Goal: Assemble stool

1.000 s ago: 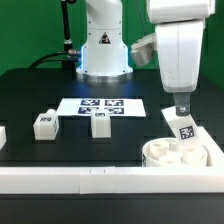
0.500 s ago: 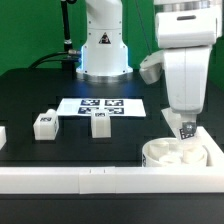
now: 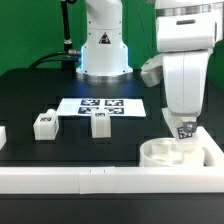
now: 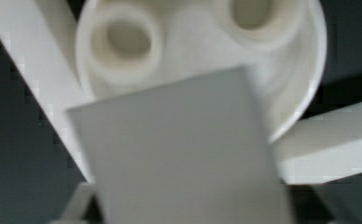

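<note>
The round seat [image 3: 163,152] lay on the worktop [image 3: 30,95], in the corner of the white border rails [image 3: 70,178] at the exterior view's right. One leg [image 3: 186,131] stood at a slant on it. The gripper [image 3: 184,124] straddled that leg's top; whether its jaws were clamped on it or merely around it, I could not tell. A second leg [image 3: 43,123] and a third leg [image 3: 99,122] sat by the marker board [image 3: 100,104]. The leg looked light, rigid and smooth, so it was probably best pinched squarely across its flat sides.

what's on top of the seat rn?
One leg stands on the seat, with the gripper around it. The wrist view shows two open holes; the leg's foot and any hole beneath it are covered.
</note>
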Action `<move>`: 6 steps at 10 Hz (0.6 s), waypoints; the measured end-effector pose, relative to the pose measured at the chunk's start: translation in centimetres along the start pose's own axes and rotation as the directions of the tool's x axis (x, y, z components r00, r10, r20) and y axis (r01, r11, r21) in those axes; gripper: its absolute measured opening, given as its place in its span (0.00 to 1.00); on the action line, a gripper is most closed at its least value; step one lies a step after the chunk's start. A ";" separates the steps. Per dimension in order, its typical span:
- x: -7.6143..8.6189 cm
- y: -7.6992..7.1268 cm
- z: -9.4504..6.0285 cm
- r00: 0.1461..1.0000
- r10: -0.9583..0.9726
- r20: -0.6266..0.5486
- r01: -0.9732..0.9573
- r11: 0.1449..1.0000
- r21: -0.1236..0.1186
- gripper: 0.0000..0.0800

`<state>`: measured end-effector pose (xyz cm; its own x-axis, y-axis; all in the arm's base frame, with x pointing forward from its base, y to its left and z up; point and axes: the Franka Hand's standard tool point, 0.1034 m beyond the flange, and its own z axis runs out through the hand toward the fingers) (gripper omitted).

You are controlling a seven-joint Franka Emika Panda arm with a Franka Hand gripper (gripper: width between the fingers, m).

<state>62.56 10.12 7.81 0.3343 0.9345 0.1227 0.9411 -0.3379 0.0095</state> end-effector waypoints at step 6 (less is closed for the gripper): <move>0.1 0.0 0.0 0.912 0.410 -0.002 -0.410 0.912 0.003 0.42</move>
<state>62.60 10.25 7.81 0.6903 0.7139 0.1175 0.7218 -0.6906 -0.0448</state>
